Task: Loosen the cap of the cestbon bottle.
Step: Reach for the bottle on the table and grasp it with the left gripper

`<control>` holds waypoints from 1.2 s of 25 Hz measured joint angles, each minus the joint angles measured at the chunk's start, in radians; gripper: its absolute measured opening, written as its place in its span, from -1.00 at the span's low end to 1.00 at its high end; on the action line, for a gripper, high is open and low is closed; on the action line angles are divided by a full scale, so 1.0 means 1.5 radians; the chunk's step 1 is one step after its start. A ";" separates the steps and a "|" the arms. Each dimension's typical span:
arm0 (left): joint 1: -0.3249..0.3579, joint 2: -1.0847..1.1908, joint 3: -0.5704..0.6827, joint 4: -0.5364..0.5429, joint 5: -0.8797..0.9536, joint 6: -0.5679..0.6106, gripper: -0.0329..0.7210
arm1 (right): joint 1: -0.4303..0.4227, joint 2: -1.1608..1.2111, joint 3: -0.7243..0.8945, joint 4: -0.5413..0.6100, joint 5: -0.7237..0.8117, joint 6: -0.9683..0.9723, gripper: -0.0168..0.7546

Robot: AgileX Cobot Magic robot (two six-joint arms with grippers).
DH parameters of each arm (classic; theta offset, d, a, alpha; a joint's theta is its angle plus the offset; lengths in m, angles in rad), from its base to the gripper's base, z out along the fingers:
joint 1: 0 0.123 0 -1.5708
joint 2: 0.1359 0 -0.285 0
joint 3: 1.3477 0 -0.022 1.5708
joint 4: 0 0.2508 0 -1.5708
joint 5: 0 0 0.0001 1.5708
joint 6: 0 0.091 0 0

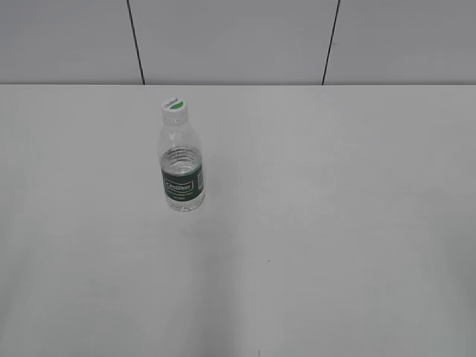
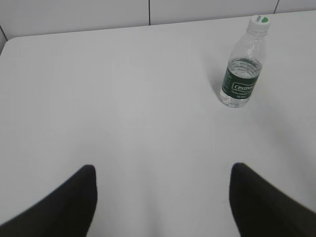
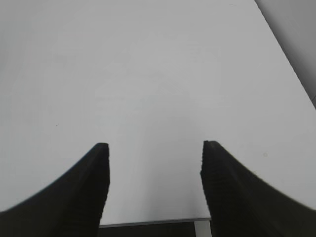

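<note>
The cestbon bottle (image 1: 181, 165) stands upright on the white table (image 1: 327, 223), left of centre, clear with a dark green label band. Its white cap (image 1: 175, 109) with a green mark sits on top. In the left wrist view the bottle (image 2: 243, 66) and cap (image 2: 259, 22) show at the upper right, far ahead of my left gripper (image 2: 163, 170), which is open and empty. My right gripper (image 3: 154, 145) is open and empty over bare table near its front edge; the bottle is out of that view. Neither gripper shows in the exterior view.
A grey panelled wall (image 1: 238, 41) runs behind the table. The table's near edge (image 3: 153, 222) shows between my right fingers, and its right edge (image 3: 286, 54) runs along the upper right of that view.
</note>
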 joint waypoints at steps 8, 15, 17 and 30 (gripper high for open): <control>0.000 0.000 0.000 0.000 0.000 0.000 0.41 | 0.000 0.000 0.000 0.004 0.000 0.000 0.23; 0.000 0.000 0.000 0.000 0.000 0.000 0.41 | 0.000 0.000 0.000 0.004 0.000 0.000 0.23; 0.000 0.000 0.000 0.000 0.000 0.000 0.41 | 0.000 0.000 0.000 0.000 0.000 0.000 0.23; 0.000 0.065 -0.074 -0.001 -0.161 0.000 0.41 | 0.000 0.062 -0.015 0.074 -0.130 0.000 0.23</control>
